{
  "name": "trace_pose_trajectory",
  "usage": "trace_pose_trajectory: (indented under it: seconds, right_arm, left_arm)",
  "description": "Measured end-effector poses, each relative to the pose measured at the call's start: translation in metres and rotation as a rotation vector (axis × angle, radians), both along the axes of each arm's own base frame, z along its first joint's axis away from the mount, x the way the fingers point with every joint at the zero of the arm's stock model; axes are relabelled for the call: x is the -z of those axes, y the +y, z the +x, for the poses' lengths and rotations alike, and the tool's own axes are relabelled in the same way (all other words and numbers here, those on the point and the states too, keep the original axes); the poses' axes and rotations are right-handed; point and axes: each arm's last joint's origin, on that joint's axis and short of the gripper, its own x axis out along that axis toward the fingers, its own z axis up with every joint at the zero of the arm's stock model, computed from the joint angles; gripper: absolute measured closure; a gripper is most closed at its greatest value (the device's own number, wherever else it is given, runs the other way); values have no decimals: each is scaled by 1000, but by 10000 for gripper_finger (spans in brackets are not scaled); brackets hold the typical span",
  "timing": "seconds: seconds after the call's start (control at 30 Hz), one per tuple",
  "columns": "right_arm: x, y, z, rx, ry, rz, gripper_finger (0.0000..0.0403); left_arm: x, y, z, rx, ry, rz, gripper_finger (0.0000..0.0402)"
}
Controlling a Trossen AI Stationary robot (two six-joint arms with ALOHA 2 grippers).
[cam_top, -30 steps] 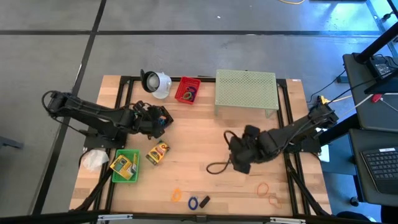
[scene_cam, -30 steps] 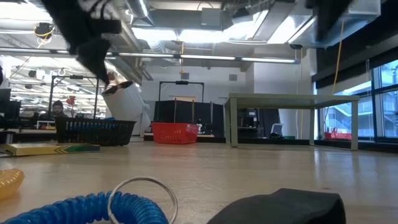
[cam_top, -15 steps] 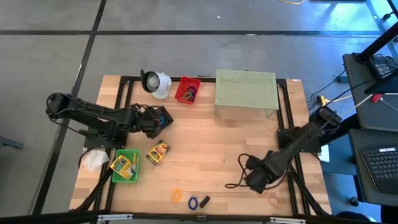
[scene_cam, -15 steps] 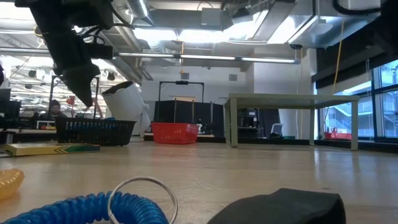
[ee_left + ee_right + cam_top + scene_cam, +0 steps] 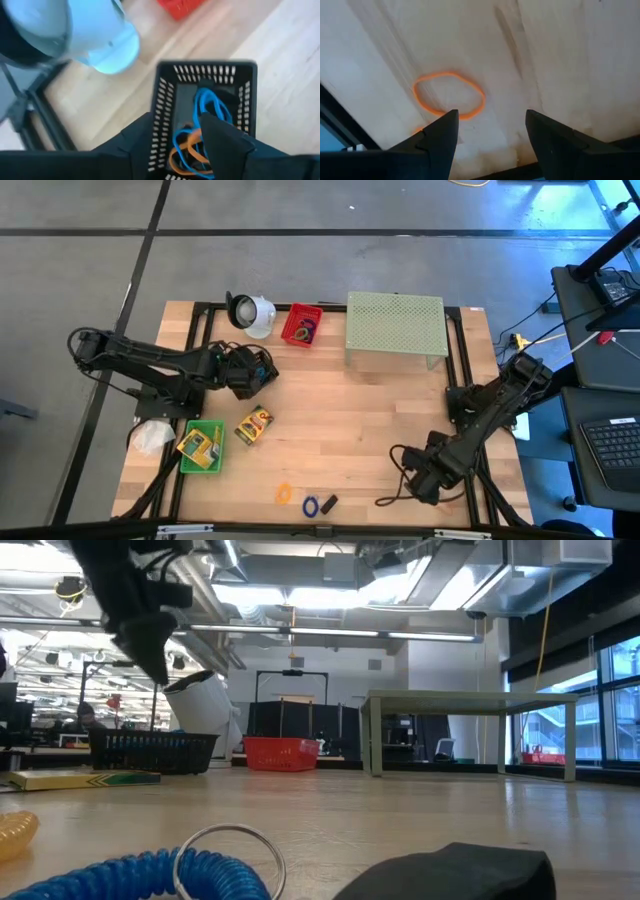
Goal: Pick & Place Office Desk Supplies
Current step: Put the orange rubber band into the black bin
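My left gripper (image 5: 252, 372) (image 5: 176, 122) hangs open above a black mesh basket (image 5: 163, 90) that holds blue and orange rubber bands (image 5: 206, 100). Near the table's near right corner, my right gripper (image 5: 425, 480) (image 5: 490, 120) points down, open, just above an orange rubber band (image 5: 449, 95) lying flat on the wood. A yellow-green crayon box (image 5: 253, 426) lies left of centre. Another sits in a green basket (image 5: 200, 446). At the near edge lie an orange loop (image 5: 285, 493), a blue coil (image 5: 311, 505) (image 5: 120, 875) and a black clip (image 5: 328, 503) (image 5: 450, 875).
At the far edge stand a white cup-shaped object (image 5: 250, 313), a red basket (image 5: 301, 326) and a pale green mesh stand (image 5: 395, 325). A white crumpled thing (image 5: 150, 437) lies at the left edge. Bare wood lies in the table's middle.
My right gripper has swung from the table's middle toward the near right corner and sunk low over the orange rubber band, tipping to point straight down. My left gripper dipped toward the black basket and has come up again a little.
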Motion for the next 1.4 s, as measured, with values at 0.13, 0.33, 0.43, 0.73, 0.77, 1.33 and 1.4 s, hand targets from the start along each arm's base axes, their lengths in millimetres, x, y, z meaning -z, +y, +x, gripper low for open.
trace_pose_trajectory:
  seconds: [0.13, 0.33, 0.43, 0.73, 0.77, 1.33, 1.4]
  right_arm:
    - [0, 7, -5, -30, -54, -11, 170]
    - [7, 19, -11, -82, -90, -19, 170]
    - [16, 24, -13, -118, -72, -42, 170]
    - [44, 28, -11, -240, -40, -139, 177]
    - [45, 28, -10, -251, -37, -139, 182]
    - [47, 21, 1, -242, -1, -115, 375]
    - [48, 20, 1, -238, 11, -109, 393]
  left_arm:
    - [-17, 0, 4, -7, -34, 28, 233]
    - [-31, -1, 8, 5, -79, -20, 237]
    - [-33, -2, 9, 6, -98, -48, 240]
    - [-35, -2, 13, 12, -141, -67, 238]
    - [-35, -2, 13, 12, -142, -68, 238]
    - [-38, -11, 23, 96, -232, -139, 247]
    - [-38, -14, 23, 124, -222, -134, 248]
